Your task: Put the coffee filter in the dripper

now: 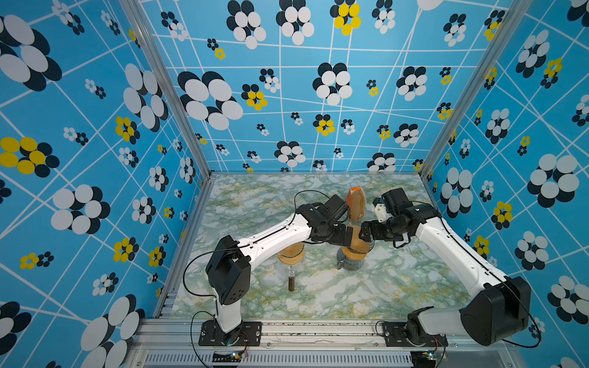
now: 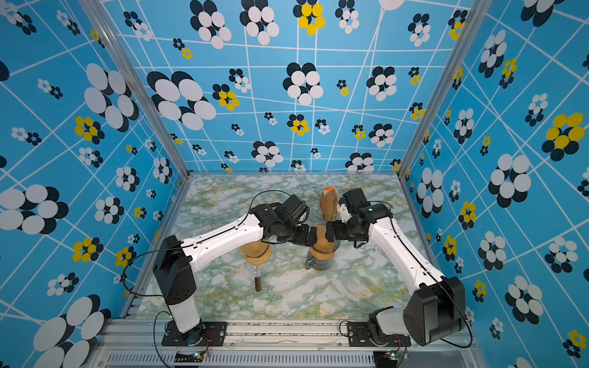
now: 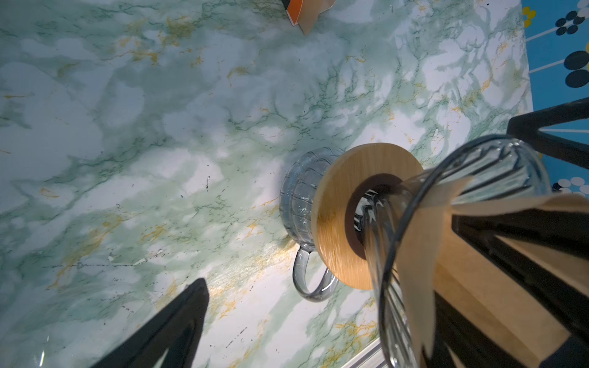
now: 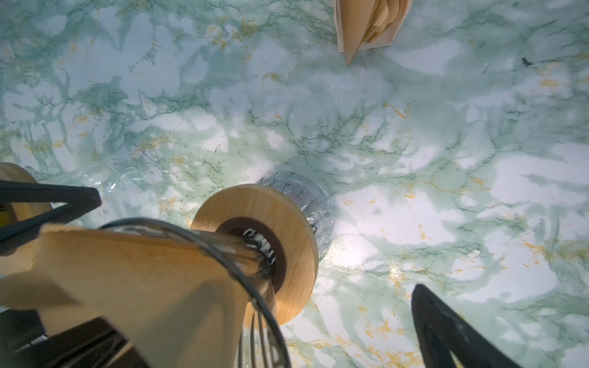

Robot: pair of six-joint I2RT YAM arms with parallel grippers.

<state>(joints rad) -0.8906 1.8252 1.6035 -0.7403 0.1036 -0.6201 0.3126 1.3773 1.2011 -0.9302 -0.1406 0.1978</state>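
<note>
Spread apart, the left end effector [image 1: 345,237] and right end effector [image 1: 366,232] could snag the tan paper coffee filter [image 4: 143,280], toppling the wood-collared clear glass dripper [image 4: 287,239].

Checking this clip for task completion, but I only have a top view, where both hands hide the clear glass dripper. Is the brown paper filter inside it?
Observer: Yes. The left wrist view shows the brown paper coffee filter inside the clear ribbed glass dripper, one edge sticking out past the rim.
Reviewer: Is either hand gripping it?
Observer: Seemingly not. In the wrist views the left hand and the right hand both have their fingers spread wide, open around the dripper.
</note>
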